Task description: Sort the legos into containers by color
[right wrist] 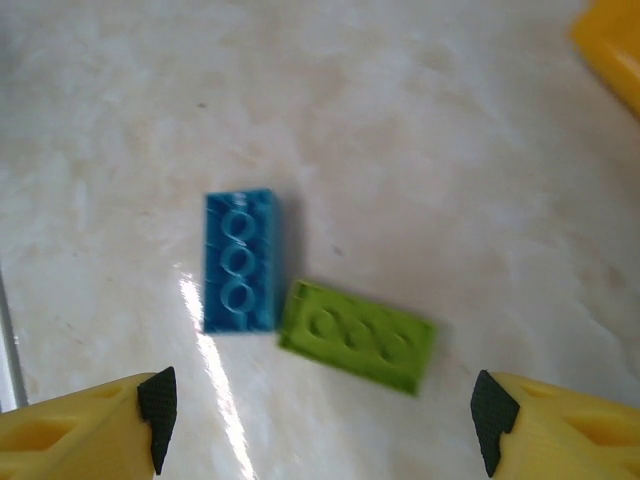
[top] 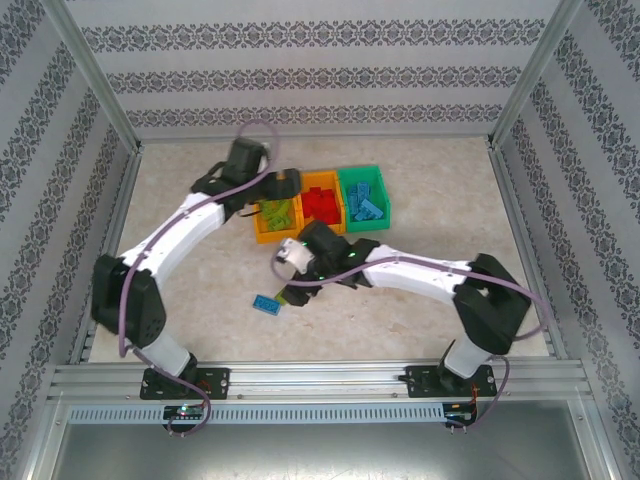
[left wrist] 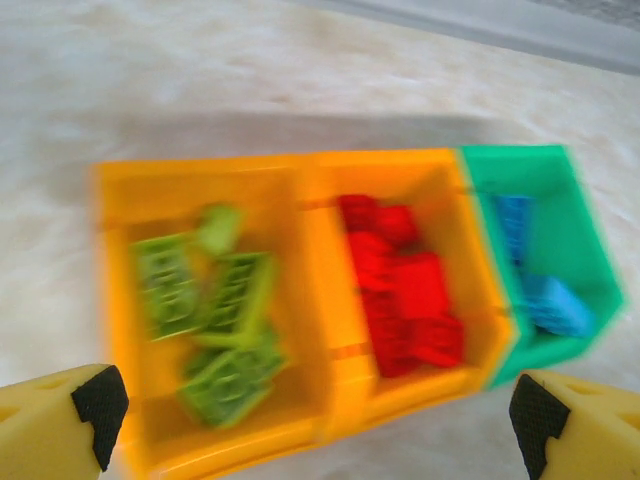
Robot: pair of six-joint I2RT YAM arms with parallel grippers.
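Blue lego (right wrist: 240, 262) and green lego (right wrist: 356, 337) ahead of right claw (right wrist: 324, 420)

The left arm (top: 190, 225) is stretched forward and bent right at the wrist. The left gripper (left wrist: 320, 415) points down, its yellow fingers (left wrist: 60, 420) spread wide and empty. The right arm (top: 420, 270) lies low, stretched leftward. The right gripper (right wrist: 320, 425) also faces down, jaws parted and gripping nothing.

A pale marbled tabletop (top: 440, 200) lies inside wallpapered walls with damask stripes at the far side (top: 320, 70), left and right. Slanting aluminium posts (top: 92, 70) meet its far corners. An aluminium rail (top: 320, 378) crosses the near edge.
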